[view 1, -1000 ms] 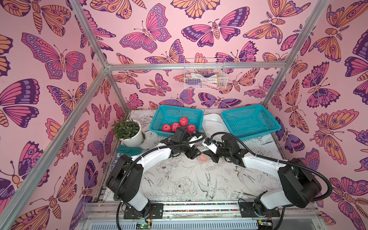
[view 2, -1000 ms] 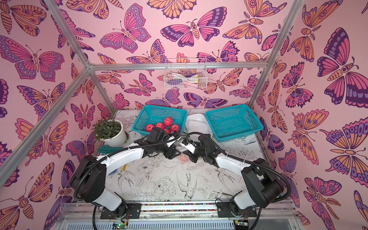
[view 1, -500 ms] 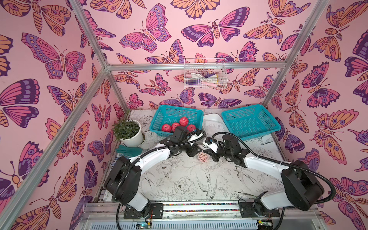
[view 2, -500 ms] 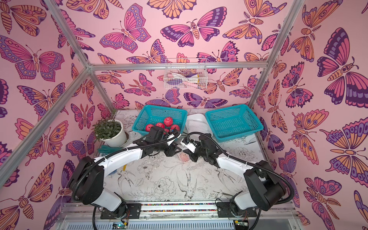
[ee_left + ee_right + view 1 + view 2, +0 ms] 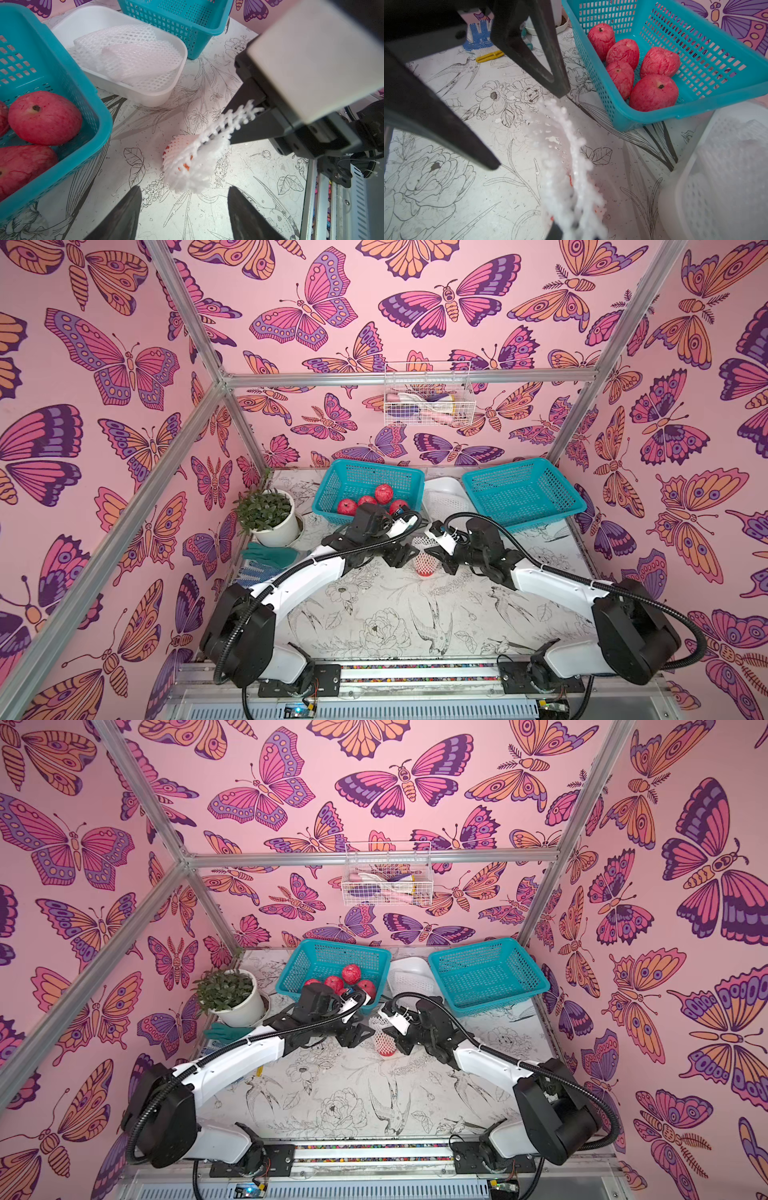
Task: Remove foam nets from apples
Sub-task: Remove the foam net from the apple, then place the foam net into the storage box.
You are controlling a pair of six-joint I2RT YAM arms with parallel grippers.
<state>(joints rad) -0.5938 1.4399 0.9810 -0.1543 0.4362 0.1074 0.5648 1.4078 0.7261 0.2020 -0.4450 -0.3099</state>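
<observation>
One apple [image 5: 186, 166] sits inside a white foam net [image 5: 424, 560] near the table's middle, with red showing through the mesh and under its lower edge. My right gripper [image 5: 436, 558] is shut on the net's stretched upper end [image 5: 234, 122], which blurs across the right wrist view [image 5: 566, 176]. My left gripper [image 5: 185, 207] stands open just beside the netted apple and touches nothing; its dark fingers [image 5: 542, 62] stand apart, short of the net. Several bare red apples [image 5: 368, 502] lie in the left teal basket [image 5: 332, 489]. Loose foam nets [image 5: 128, 56] fill the white tray [image 5: 149, 99].
An empty teal basket [image 5: 523, 493] stands at the back right, beside the tray [image 5: 442, 489]. A potted plant [image 5: 268, 516] and green and blue-dotted gloves [image 5: 270, 556] lie at the left edge. A wire basket [image 5: 428, 406] hangs on the back wall.
Both arms have shifted only slightly around the netted apple. The right gripper keeps its hold on the net, and the left gripper stays open beside it.
</observation>
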